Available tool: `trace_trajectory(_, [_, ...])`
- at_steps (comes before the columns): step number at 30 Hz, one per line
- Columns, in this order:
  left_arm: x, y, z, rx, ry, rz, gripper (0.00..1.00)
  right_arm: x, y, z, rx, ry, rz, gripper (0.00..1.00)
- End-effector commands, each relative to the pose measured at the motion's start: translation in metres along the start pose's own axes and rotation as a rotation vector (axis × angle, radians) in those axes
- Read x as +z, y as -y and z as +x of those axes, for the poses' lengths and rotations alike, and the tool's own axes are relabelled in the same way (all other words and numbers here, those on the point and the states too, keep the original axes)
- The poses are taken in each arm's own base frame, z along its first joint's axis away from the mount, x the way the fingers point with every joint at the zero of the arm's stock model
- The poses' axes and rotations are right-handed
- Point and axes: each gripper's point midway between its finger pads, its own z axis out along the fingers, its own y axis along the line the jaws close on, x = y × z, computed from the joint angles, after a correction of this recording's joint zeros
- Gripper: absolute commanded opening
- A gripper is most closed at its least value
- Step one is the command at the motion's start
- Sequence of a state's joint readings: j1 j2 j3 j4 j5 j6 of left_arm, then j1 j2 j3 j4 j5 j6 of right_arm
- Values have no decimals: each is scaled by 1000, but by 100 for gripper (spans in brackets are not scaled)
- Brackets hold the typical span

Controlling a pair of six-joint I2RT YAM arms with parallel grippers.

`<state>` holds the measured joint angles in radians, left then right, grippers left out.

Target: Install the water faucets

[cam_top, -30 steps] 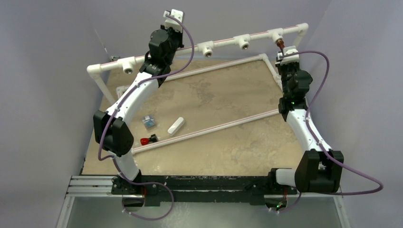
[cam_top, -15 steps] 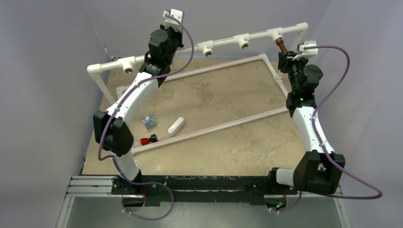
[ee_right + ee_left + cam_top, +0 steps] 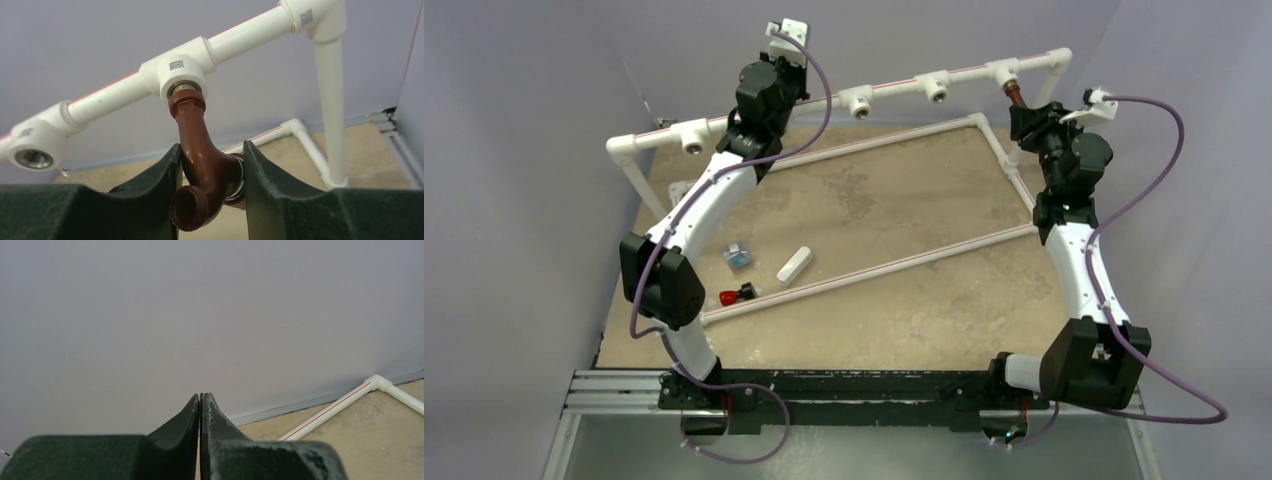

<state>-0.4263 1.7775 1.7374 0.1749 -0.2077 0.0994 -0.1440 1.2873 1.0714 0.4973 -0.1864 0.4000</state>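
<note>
Swinging round at the frame's upper right, the right end effector (image 3: 211,146) has turned the faucet (image 3: 192,125) into its tee (image 3: 182,70); it still grips the faucet. Left end effector (image 3: 201,405) closed, empty.

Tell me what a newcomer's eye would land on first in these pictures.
The reddish-brown faucet stands out most. It hangs from the rightmost tee of the white pipe rail at the back of the table, with the right gripper fingers on either side of it. The left gripper is shut and empty, raised near the rail and facing the bare wall.
</note>
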Motion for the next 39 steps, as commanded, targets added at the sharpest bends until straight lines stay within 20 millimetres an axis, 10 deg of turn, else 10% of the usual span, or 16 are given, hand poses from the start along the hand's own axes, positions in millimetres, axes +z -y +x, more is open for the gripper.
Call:
trace_trajectory(1, [-8, 18, 50, 52, -163, 63, 0, -5, -65, -66, 425, 121, -184, 0])
trace_trajectory(16, [-5, -45, -48, -132, -66, -6, 7, -13, -82, -52, 775, 43, -276, 0])
trace_trajectory(25, [-19, -51, -84, -216, -7, -2, 28, -11, -72, -58, 597, 86, -220, 0])
trace_trajectory(39, [-53, -58, -63, -396, -108, 61, 31, -28, -79, -82, -139, 216, -291, 72])
